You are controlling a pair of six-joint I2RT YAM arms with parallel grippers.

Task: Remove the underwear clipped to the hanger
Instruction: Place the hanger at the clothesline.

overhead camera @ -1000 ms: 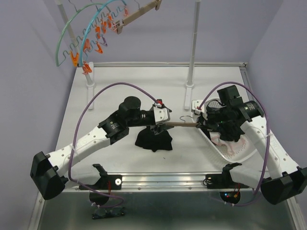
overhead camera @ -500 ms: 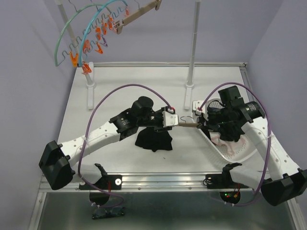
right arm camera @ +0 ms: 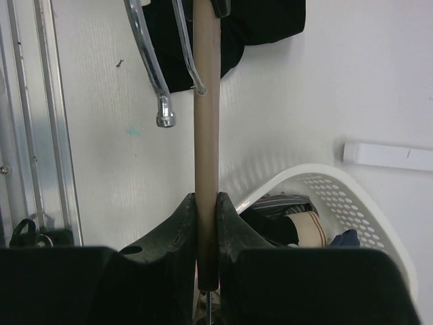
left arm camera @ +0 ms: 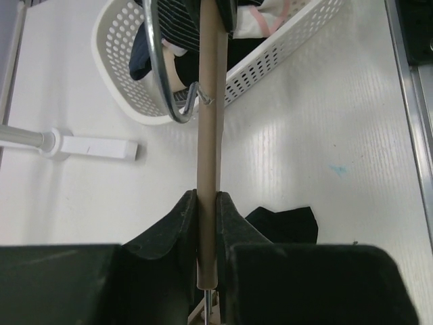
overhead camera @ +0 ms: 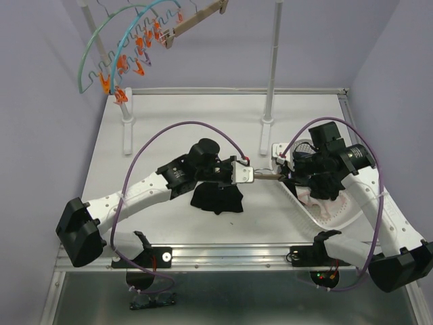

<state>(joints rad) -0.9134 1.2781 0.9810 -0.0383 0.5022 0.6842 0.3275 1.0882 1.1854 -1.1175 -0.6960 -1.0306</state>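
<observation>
1. Hanger bar [left arm camera: 206, 128] between my left jaws: plain tan wood. Its hook [left arm camera: 154, 68] past the jaws: shiny silver.
2. Left gripper [left arm camera: 206, 198], right gripper [right arm camera: 206, 198]: matte black fingers.
3. Underwear [left arm camera: 287, 223] just right of my left jaws: solid black, no pattern.
4. Basket [left arm camera: 284, 57] beyond left jaws: white, grid of holes.
5. Inside it I see a dark striped garment [left arm camera: 177, 24] with thin pale lines, white cloth with pink trim [left arm camera: 264, 20], and a beige band [right arm camera: 306, 233].
6. Table [left arm camera: 325, 135]: white, faint ribbing, one teal speck [left arm camera: 337, 169].
7. Cables [overhead camera: 183, 127]: purple.
</observation>
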